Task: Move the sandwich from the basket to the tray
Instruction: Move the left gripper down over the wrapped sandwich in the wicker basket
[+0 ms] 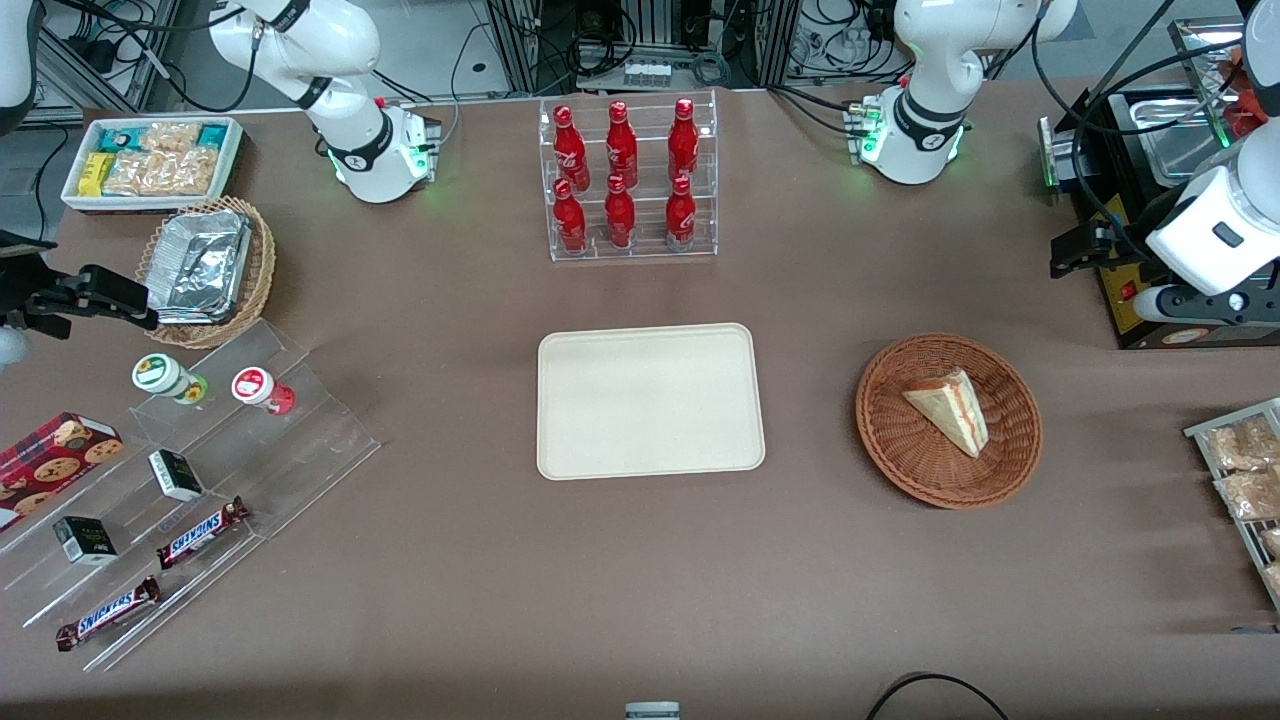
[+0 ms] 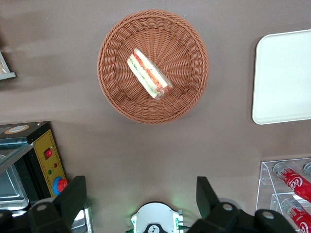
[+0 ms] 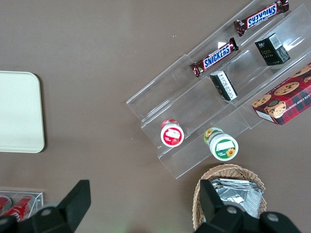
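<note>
Spread wide and holding nothing, gripper (image 2: 138,201) poised high above the table. Just ahead and below: sandwich (image 2: 149,74) on its side in the basket (image 2: 189,92), filling edge up. Farther off, tray (image 2: 286,77) bare, ready to receive it.

Left arm's gripper (image 2: 141,201) hangs high (jaws spread wide).

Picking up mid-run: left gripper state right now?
Left gripper: open, holding nothing, raised clear of the basket; the sandwich lies in it.
</note>
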Motion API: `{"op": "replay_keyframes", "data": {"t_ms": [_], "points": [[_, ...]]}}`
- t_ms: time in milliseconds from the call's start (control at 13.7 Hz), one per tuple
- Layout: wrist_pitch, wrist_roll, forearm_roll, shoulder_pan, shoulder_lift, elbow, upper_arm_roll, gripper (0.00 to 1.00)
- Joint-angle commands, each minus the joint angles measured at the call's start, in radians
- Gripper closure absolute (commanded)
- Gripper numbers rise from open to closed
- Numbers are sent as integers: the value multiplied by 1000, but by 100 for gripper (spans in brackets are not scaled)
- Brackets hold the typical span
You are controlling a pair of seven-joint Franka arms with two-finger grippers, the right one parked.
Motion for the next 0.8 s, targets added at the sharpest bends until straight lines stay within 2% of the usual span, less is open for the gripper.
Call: {"op": "replay_keyframes", "data": {"t_ms": [0,293,732], "points": [[0,-3,13,-9,-9,5,1,0],[38,-29,20,-6,3,-16,1,0],[199,-33,24,-4,-4,-179,3,0]]}}
